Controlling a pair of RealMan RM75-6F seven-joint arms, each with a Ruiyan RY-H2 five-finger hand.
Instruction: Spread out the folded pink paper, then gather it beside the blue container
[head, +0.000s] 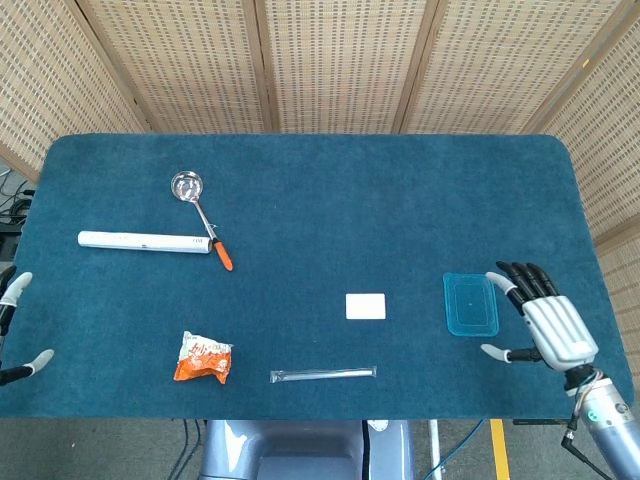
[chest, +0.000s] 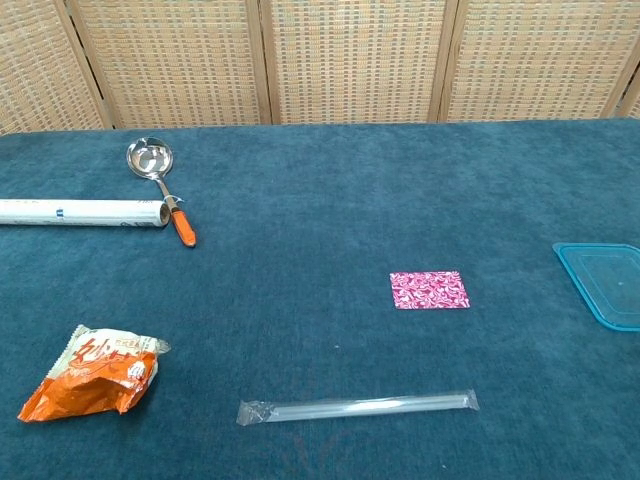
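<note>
The right hand (head: 545, 325), fingers spread and empty, hovers near the worktop's (head: 400, 190) right edge beside the blue container (head: 470, 303), poised toward the folded pink paper (chest: 429, 290); the left hand (head: 15, 330) waits spread at the left edge.

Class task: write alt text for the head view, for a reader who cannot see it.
A small folded pink paper lies flat on a blue-carpeted table, left of a shallow blue plastic container. The robot's right hand, fingers spread, hovers beside the container.

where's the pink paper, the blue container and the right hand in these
pink paper (chest: 429, 290), chest view, middle of its patterned face
blue container (head: 470, 304), head view, centre of its flat top
right hand (head: 548, 325), head view, back of the hand, fingers spread
</note>
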